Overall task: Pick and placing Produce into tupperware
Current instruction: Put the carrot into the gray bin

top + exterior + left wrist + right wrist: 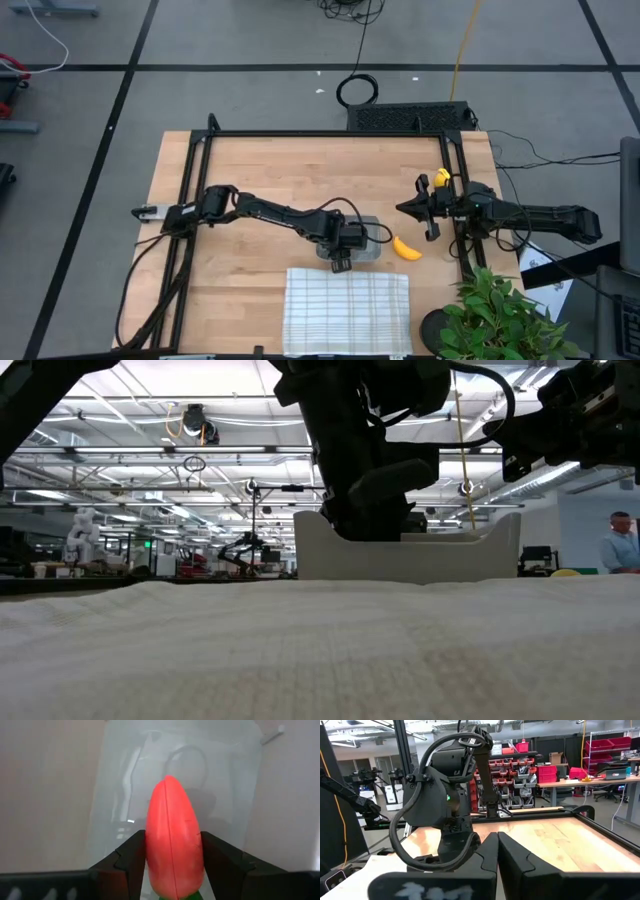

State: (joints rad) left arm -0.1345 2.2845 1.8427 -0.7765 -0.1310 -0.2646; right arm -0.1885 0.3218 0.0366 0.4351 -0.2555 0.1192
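Observation:
My left gripper [345, 245] hangs over the translucent tupperware [372, 238], pointing steeply down, with the orange carrot [172, 840] between its fingers. The carrot's pointed tip [170, 781] is aimed at the tupperware's floor [225, 780], and a bit of its green top [175, 896] shows at the gripper's base. The yellow banana [405, 248] lies on the wood just right of the tupperware. A small yellow fruit [441, 178] sits farther back right. My right gripper [497, 845] is shut and empty, held level above the table's right side [420, 208]. My left gripper has the carrot's thick end, near the green top, between its two fingers [132, 857], one on each side [149, 855]. The fingers come from above, slanting down, and lie along the carrot. The carrot hangs tip down over the tupperware's inside; whether the tip rests on the floor I cannot tell.
A white grid-striped cloth [347, 308] lies at the near edge, just in front of the tupperware. A leafy potted plant [500, 320] stands at the near right corner. Black frame rails [330, 133] run along the table's far and side edges.

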